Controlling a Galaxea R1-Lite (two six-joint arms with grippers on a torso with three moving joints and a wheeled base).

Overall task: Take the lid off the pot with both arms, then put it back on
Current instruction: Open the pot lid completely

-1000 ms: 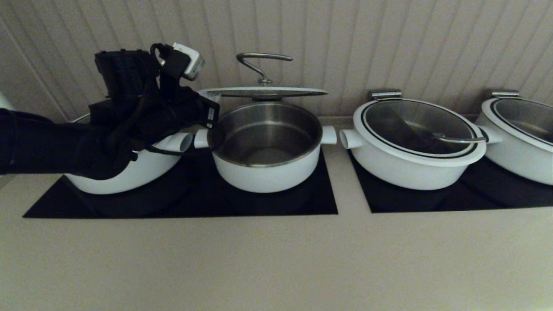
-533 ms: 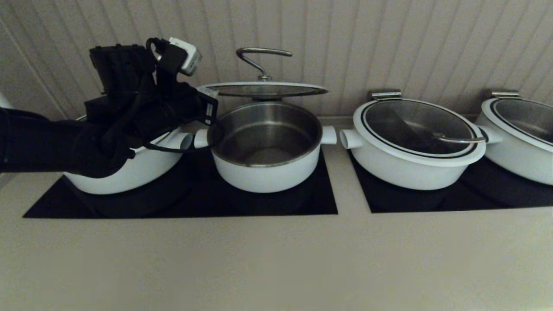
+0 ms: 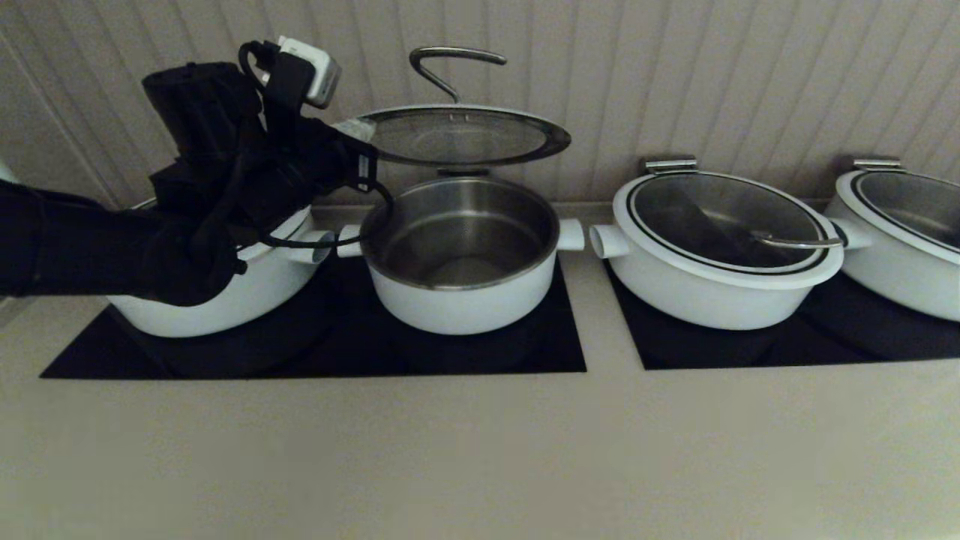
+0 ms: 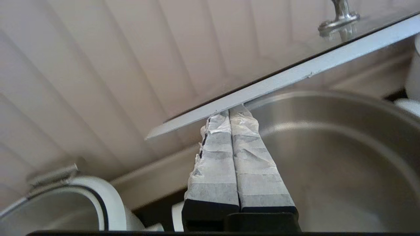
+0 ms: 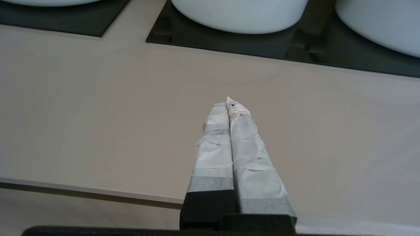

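A pale tabletop (image 3: 465,450) is shown carrying two black cooktop panels (image 3: 480,352), on which a row of white pots is set before a ribbed wall (image 3: 675,75). The pot (image 3: 461,255) of the task stands uncovered on the left panel, its steel inside bare, between a half-hidden pot (image 3: 225,300) on its left and a wider lidded pot (image 3: 720,255) on its right; a fourth pot (image 3: 907,240) is cut by the frame edge.

The lid (image 3: 465,135) is swung up on the hinge at the pot's back rim and tilted so that its underside is turned toward the camera, the steel bar handle (image 3: 454,64) uppermost. It is held up at its left edge by the left end effector (image 4: 229,114), whose taped fingers are pressed together with the tips at the white rim; whether the rim is pinched or only propped from beneath cannot be told from the wrist view.

The right end effector (image 5: 229,101) is parked low over bare tabletop, well apart from the lid, its fingers pressed together on nothing.

The lift appears to be in hand, with the return not yet begun. For the step to be done well, the lid is best swung back down on its hinge and set down slowly, since a one-sided hold on glass is judged liable to slip or swing. A second support from the right arm would be steadier.
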